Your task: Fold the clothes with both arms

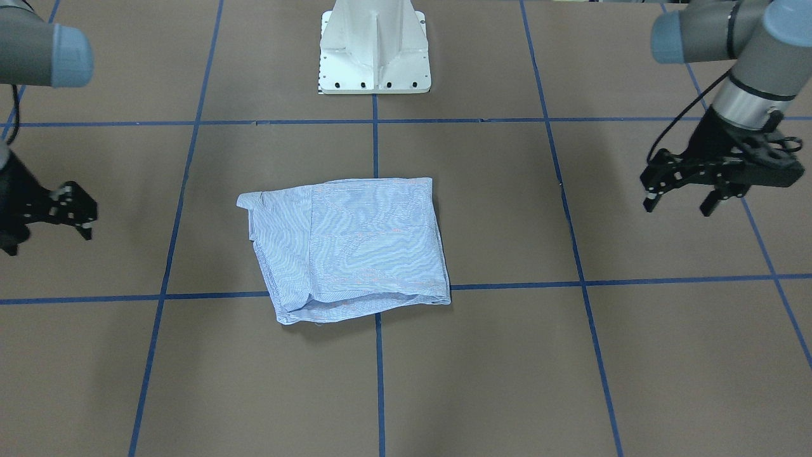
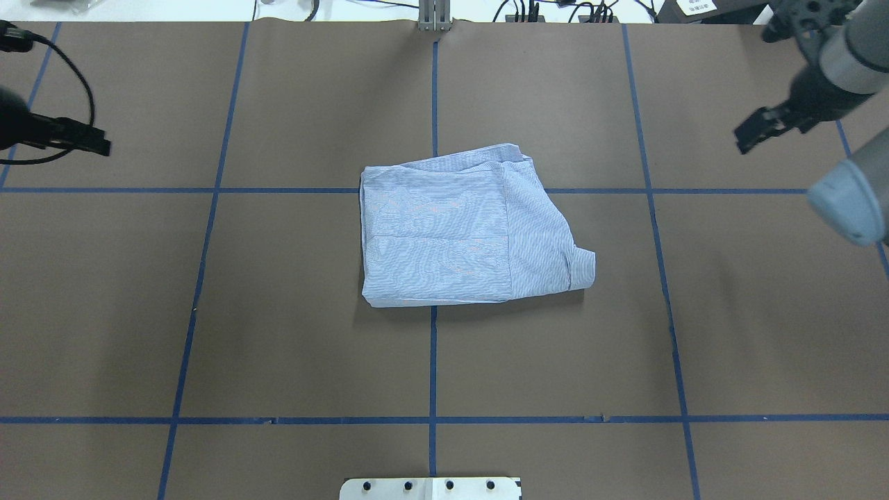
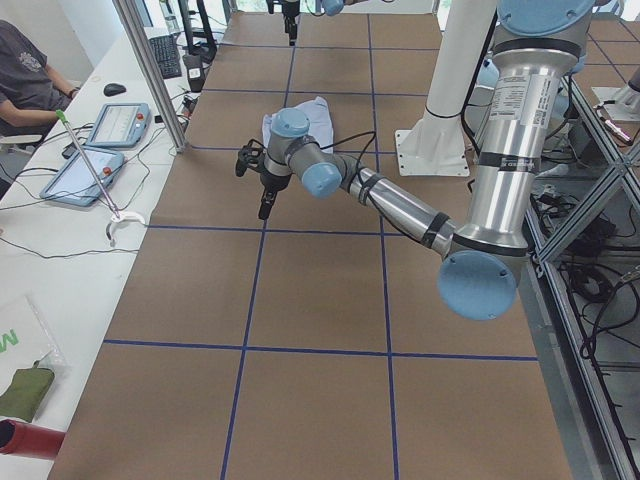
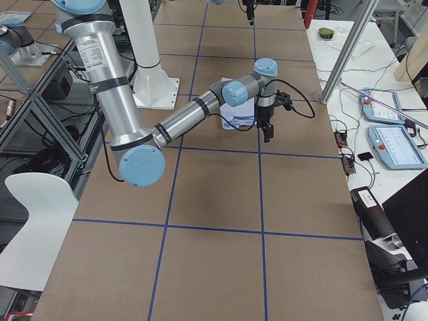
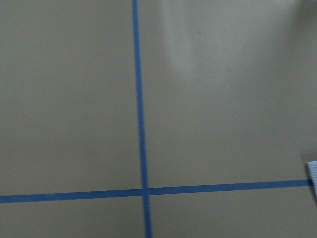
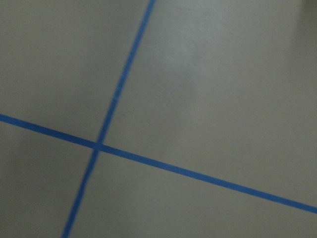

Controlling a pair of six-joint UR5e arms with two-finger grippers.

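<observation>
Left claw (image 1: 677, 204) and right claw (image 1: 47, 238) are held spread and empty near opposite ends of the worktop (image 1: 571, 381). At its middle the shirt (image 1: 355, 241) is laid folded; thin, limp and light, it is judged best pinched at corners through all layers.

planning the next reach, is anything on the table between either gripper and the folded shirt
Nothing visible does. Only bare table with blue tape lines lies between the shirt and the left gripper or the right gripper, both open out at the sides.
</observation>
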